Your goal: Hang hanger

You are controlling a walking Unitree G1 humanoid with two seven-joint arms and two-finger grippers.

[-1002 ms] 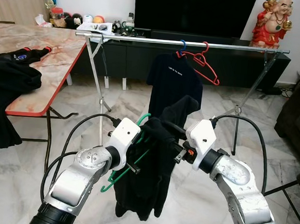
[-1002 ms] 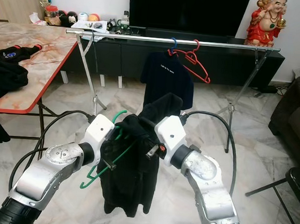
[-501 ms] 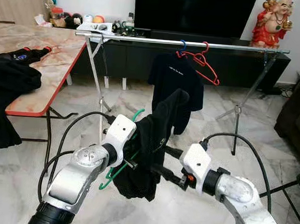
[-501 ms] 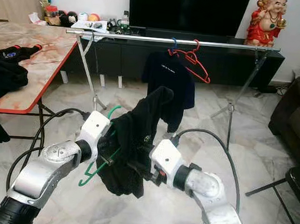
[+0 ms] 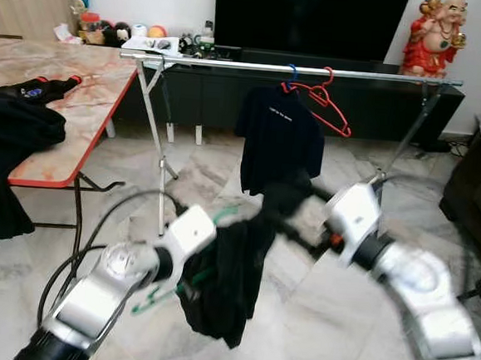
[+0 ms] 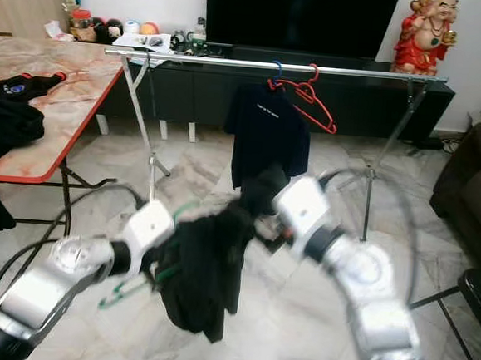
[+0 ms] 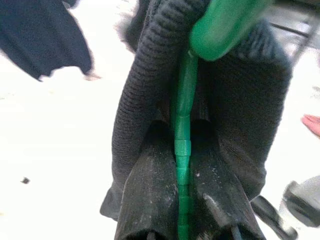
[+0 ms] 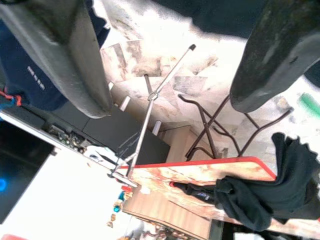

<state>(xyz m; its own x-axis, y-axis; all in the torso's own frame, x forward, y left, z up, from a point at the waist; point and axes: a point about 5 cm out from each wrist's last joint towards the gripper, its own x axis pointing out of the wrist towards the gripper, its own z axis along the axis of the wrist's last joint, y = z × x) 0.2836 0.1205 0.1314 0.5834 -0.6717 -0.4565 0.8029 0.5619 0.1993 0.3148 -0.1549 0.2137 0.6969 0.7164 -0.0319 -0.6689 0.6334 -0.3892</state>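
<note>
Living room, marble floor, a steel clothes rail before a dark TV cabinet; a navy shirt and a red hanger hang on it. Head views: left gripper holds a green hanger draped with a black garment, low, well short of the rail. Right gripper blurred beside the cloth. Left wrist view: fingers pinched on the hanger's stem. Right wrist view: fingers spread, holding nothing. Judgement: hanger stiff and light, cloth soft and shifty; grip near the hook.

Both arms are motion-blurred at lower centre; the green hanger is mostly hidden under the black garment.
</note>
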